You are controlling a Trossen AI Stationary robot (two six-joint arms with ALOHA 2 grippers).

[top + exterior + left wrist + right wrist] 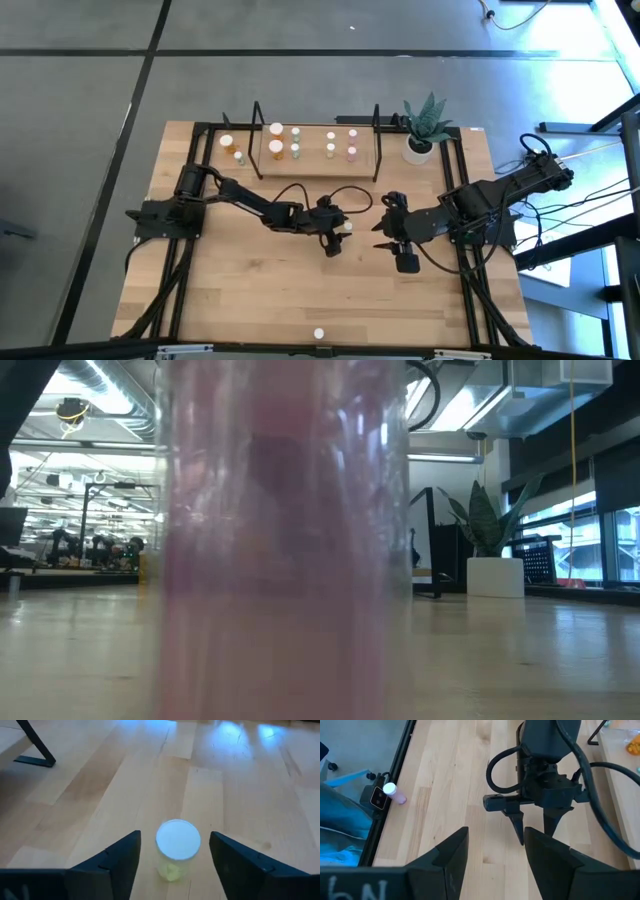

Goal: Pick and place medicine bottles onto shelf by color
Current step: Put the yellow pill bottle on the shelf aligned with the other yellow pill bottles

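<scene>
A pink bottle [319,334] with a white cap stands at the near edge of the table [250,300], so close to the low camera that its translucent pink body [285,550] fills the middle of that view. In the right wrist view the same bottle [394,792] shows beside the black table-edge frame [395,775].

Mid-table, the left gripper [337,232] reaches in from the left arm and points down at the board. Its fingers [112,865] stand apart on either side of a green bottle [176,847], which stands upright on the wood under its white round cap; a gap shows on both sides, so nothing is clamped. From the right wrist view the left gripper [536,827] appears with its two fingertips spread just above the table.

Just beside it, the right gripper [405,258] hovers over bare wood with its fingers [445,857] parted and nothing between them.

Farther back stands the shelf [315,160], a light wooden board between thin black upright loops. On it are orange bottles [277,148], green bottles [331,145] and pink bottles [352,147], grouped in short columns. Two more bottles [232,148] stand on the table just left of the shelf. A potted plant [424,128] in a white pot stands to the shelf's right; it also shows at the far right of the low view [490,535].
</scene>
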